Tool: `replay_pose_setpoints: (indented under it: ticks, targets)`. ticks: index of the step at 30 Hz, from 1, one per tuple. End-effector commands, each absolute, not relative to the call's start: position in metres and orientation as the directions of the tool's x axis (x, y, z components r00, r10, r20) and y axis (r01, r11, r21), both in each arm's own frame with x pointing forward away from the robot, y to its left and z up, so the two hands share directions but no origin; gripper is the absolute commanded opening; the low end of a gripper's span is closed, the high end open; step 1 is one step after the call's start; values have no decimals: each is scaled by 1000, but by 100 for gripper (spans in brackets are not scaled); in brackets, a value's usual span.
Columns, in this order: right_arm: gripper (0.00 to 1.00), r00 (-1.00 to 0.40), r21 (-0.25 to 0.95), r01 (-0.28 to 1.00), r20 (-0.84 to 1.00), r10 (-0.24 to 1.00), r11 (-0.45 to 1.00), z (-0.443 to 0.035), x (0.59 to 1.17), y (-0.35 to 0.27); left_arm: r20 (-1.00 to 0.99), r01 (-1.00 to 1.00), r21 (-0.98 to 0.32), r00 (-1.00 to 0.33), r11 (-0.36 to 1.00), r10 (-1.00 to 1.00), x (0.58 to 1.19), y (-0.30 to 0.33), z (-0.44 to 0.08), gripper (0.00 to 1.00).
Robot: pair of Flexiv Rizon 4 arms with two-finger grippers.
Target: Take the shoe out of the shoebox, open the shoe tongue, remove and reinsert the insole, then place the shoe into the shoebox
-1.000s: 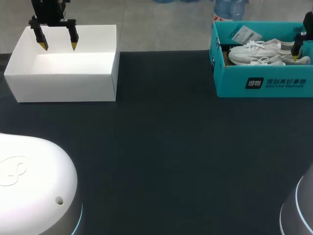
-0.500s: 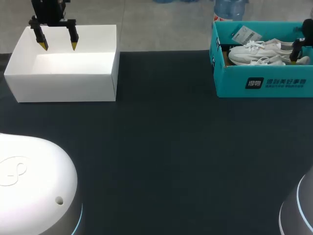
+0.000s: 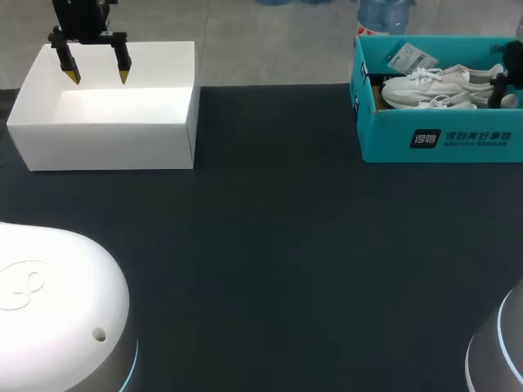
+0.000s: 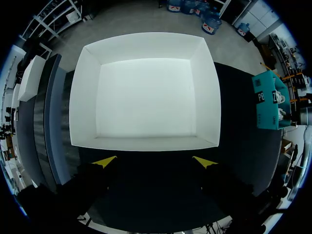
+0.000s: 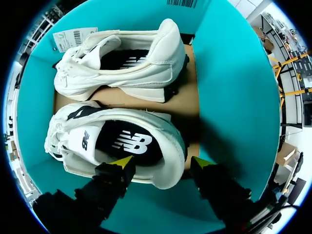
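Note:
Two white sneakers lie in the teal shoebox [image 3: 441, 139] at the table's far right. In the right wrist view the nearer shoe [image 5: 87, 141] lies under my right gripper [image 5: 162, 163], and the farther shoe [image 5: 146, 68] lies on its side beyond it. The right gripper straddles the nearer shoe's heel, one yellow tip inside the shoe's opening and the other just outside the heel; a small gap shows there, so it is open. In the head view that gripper [image 3: 500, 88] sits low in the box, its tips hidden. My left gripper [image 3: 98, 75] hangs open above the white box [image 3: 106, 147].
The white box [image 4: 146, 144] at the far left has nothing in it. A paper tag [image 5: 73, 36] lies by the toes of the farther shoe. Dark tabletop [image 3: 270, 245] stretches between the two boxes. The shoebox's walls [image 5: 229, 87] stand close around the right gripper.
My right gripper has sunk lower into the shoebox, so its yellow tip no longer shows in the head view, and its fingers have drawn closer together. The left arm has stayed still.

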State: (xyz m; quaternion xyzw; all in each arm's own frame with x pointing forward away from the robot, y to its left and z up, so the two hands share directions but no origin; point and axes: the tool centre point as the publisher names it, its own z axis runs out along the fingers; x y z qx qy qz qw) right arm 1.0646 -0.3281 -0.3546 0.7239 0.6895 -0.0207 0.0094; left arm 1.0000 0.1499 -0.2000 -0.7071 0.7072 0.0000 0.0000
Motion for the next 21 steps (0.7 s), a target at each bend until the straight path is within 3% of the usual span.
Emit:
replay_pose_setpoints:
  ticks: [1, 21]
  targets:
    - [0, 55, -35, 998, -57, 997, -57, -355, 1069, -328, 0, -1000, 0, 0, 0, -1000, 1000, 150, -200, 100]
    - [0, 162, -79, 982, -117, 980, -172, -341, 1065, -338, 0, -1000, 0, 0, 0, -1000, 1000, 150, -200, 100]
